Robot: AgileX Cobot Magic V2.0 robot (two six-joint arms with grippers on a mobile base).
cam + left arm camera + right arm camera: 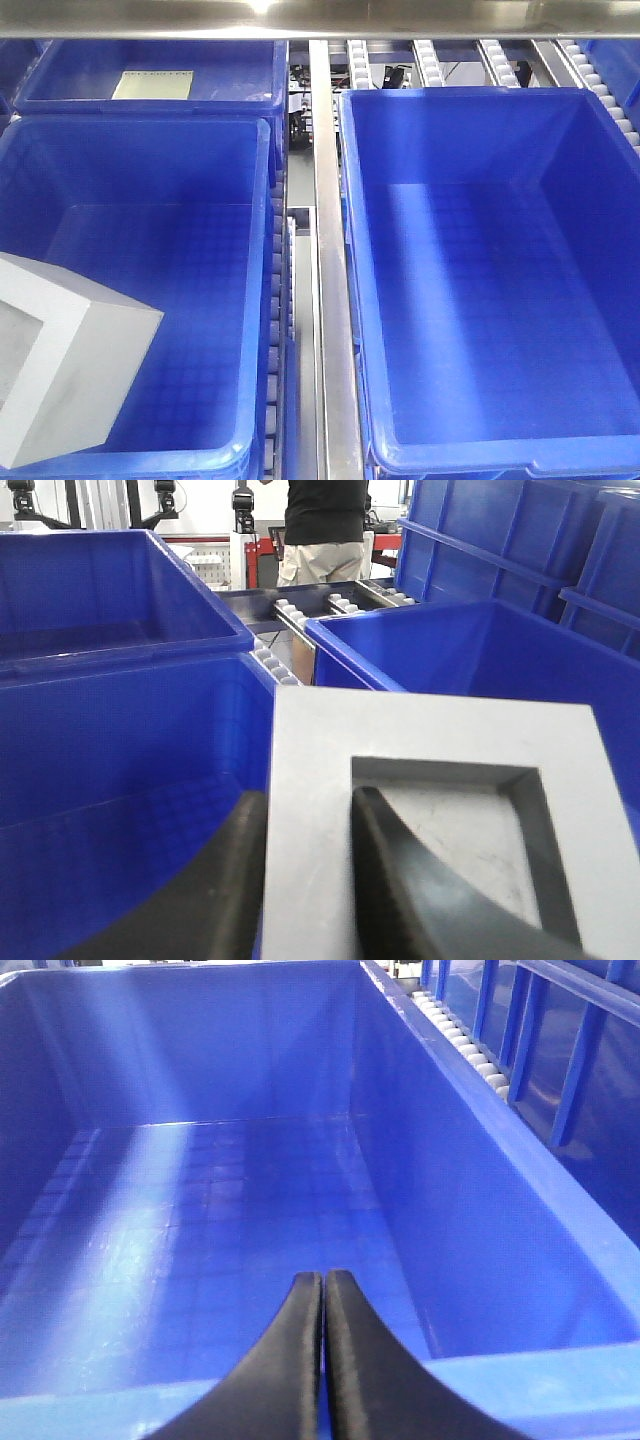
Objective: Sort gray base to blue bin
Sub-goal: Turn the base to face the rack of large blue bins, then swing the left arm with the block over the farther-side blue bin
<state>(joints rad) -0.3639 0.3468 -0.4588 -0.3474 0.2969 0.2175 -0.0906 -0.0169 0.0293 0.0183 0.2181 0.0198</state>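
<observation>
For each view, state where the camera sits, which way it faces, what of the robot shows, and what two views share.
Front view: high up, looking down on the left blue bin and right blue bin beside a metal rail; no arm shows.
Left wrist view: behind the left gripper, facing across the bins; its fingers clamp the gray base.
Right wrist view: behind the right gripper, shut, facing into the right blue bin.
Shared: front and left wrist views show the gray base.
</observation>
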